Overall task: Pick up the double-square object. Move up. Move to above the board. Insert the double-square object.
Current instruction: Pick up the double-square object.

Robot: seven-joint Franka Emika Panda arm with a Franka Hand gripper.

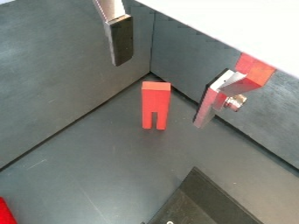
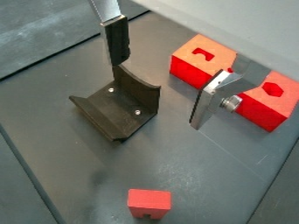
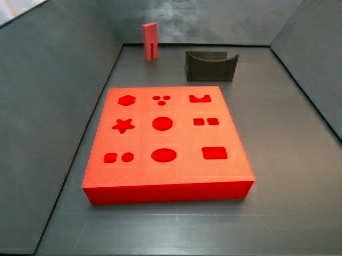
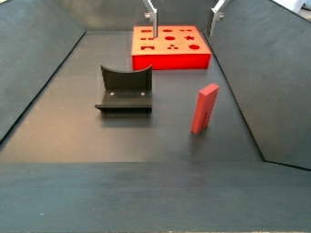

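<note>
Salmon-red and upright, the double-square object stands on the dark grey floor, free of any grip. In a side view I see it near the back wall, just beside the left wall's foot, and in a wrist view its lower end shows a narrow slot dividing it into two legs. The fixture, a dark L-shaped bracket with a curved upright, sits beside it on the floor, apart from it; in a side view I place it between the peg and the right wall.

The board lies flat on the floor, well apart from both, its top face cut with a star, circles, squares, a hexagon and a rectangle. None of its cut-outs holds a piece that I can see.

My gripper hangs above all this with its jaws spread wide and nothing between them. One silver finger with its dark pad shows clearly in both wrist views. In a side view I catch only the fingertips in front of the board.
</note>
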